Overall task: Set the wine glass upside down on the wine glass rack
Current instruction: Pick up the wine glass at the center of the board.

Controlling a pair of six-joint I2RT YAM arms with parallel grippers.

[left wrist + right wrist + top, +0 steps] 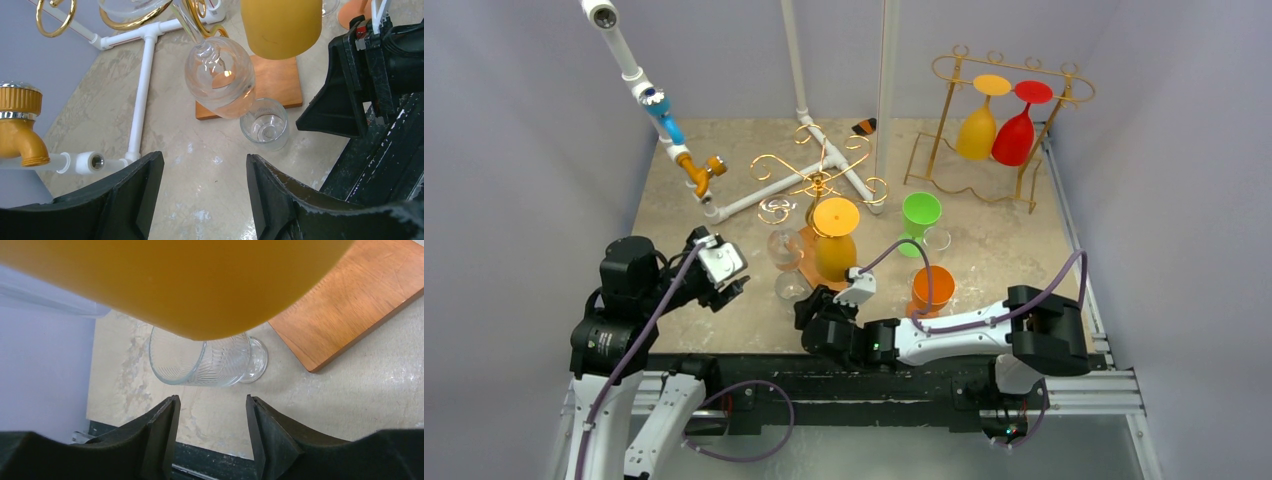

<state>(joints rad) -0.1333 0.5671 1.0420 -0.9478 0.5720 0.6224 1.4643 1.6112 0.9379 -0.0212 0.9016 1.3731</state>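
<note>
A clear wine glass (pixel 784 246) hangs upside down from the gold wire rack (pixel 820 172) at the table's middle; it also shows in the left wrist view (pixel 220 77). A yellow wine glass (pixel 835 240) hangs upside down beside it, over a wooden board (pixel 274 80). My left gripper (pixel 728 288) is open and empty, left of the clear glass, above bare table (pixel 205 165). My right gripper (pixel 808 308) is open and empty, low near the front edge (pixel 212 405), just under the yellow bowl (pixel 190 280) and facing a small clear patterned glass (pixel 202 360).
The small clear glass (pixel 792 285) stands on the table in front of the rack. A green cup (pixel 920 214), an orange cup (pixel 933 288) and another clear glass (pixel 938 238) stand to the right. A second gold rack (pixel 999 125) at back right holds yellow and red glasses. A white pipe frame with a gold tap (pixel 701 172) is at left.
</note>
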